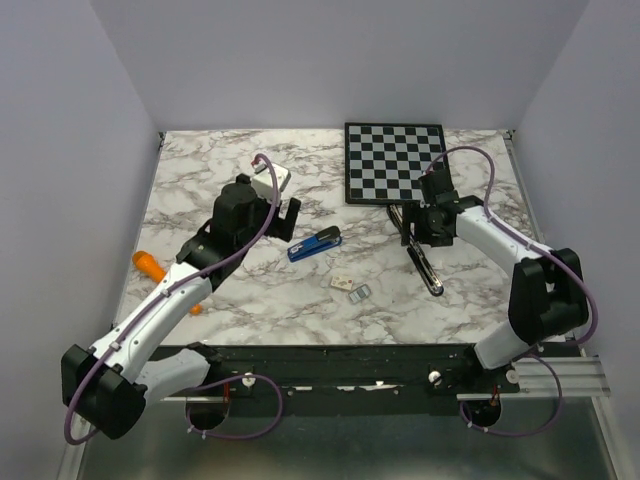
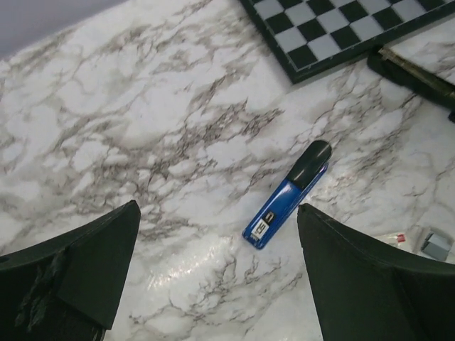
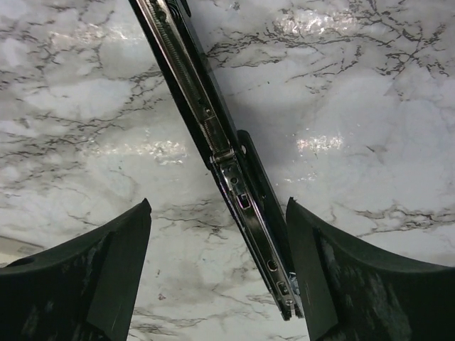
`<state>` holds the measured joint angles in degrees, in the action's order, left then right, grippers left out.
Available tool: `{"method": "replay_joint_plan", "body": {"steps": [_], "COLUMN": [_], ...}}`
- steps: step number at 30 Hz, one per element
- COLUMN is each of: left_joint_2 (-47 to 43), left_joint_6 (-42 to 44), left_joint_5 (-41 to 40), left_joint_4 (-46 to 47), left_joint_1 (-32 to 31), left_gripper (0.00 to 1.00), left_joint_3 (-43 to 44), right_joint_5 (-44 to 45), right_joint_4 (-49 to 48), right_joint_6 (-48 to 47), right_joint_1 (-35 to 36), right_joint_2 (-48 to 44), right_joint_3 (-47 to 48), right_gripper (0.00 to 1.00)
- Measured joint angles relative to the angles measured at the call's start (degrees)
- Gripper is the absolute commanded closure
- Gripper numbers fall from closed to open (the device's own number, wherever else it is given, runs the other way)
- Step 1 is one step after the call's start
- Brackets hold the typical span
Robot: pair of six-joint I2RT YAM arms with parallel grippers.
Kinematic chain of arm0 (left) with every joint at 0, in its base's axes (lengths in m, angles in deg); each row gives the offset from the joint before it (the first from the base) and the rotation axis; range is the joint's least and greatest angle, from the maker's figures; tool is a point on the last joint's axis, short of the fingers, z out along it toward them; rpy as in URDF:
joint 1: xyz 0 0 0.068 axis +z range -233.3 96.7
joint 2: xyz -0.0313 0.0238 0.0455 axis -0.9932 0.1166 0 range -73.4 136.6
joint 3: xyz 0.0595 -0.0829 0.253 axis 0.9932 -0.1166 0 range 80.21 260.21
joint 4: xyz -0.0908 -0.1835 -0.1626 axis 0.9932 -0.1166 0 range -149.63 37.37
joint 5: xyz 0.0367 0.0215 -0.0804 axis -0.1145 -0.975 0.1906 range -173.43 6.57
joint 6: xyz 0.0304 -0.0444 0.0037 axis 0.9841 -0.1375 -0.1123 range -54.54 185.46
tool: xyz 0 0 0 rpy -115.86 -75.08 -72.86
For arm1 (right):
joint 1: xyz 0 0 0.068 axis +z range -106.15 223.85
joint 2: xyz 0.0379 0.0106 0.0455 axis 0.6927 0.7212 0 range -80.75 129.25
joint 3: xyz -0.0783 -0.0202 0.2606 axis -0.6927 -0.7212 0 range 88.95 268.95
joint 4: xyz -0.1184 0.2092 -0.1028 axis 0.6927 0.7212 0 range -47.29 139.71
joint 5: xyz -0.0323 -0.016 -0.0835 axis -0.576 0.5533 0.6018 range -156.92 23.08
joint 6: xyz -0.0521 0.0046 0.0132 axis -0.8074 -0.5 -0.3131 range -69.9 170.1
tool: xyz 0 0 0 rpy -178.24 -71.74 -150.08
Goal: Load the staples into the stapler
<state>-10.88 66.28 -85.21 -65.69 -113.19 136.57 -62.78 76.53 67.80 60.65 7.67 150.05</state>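
A black stapler (image 1: 420,252) lies opened out flat on the marble table, its metal staple channel (image 3: 245,213) facing up. My right gripper (image 1: 418,238) is open above it, and in the right wrist view (image 3: 217,284) its fingers stand on either side of the channel without touching it. A small blue stapler (image 1: 315,243) lies closed at the table's middle. My left gripper (image 1: 284,224) is open and empty just left of it; in the left wrist view (image 2: 220,284) the blue stapler (image 2: 288,193) lies ahead of it. The silvery staples (image 1: 360,293) lie beside a tiny white box (image 1: 341,283).
A checkerboard (image 1: 395,160) lies at the back right, touching the black stapler's far end. An orange tool (image 1: 150,265) lies at the left edge by the left arm. The white object (image 1: 276,180) on the left gripper is its wrist camera. Grey walls enclose the table.
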Motion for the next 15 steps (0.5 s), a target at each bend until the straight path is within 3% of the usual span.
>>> {"method": "replay_joint_plan", "body": {"steps": [5, 15], "left_joint_2": [-1.7, -0.6], "left_joint_6": [-2.5, -3.2], "left_joint_5": [-8.1, -17.2], "left_joint_4": [0.9, 1.1], "left_joint_1": [0.0, -1.7], "left_gripper": [0.01, 0.01], "left_joint_3": [-9.7, -8.9], "right_joint_5": [0.1, -1.2], "right_joint_4": [1.8, 3.7], "right_joint_6": [-2.0, -3.5], "right_joint_1": [0.0, 0.0], "right_joint_2": [5.8, 9.4], "right_joint_3": [1.7, 2.1], "right_gripper": [0.26, 0.56]}}
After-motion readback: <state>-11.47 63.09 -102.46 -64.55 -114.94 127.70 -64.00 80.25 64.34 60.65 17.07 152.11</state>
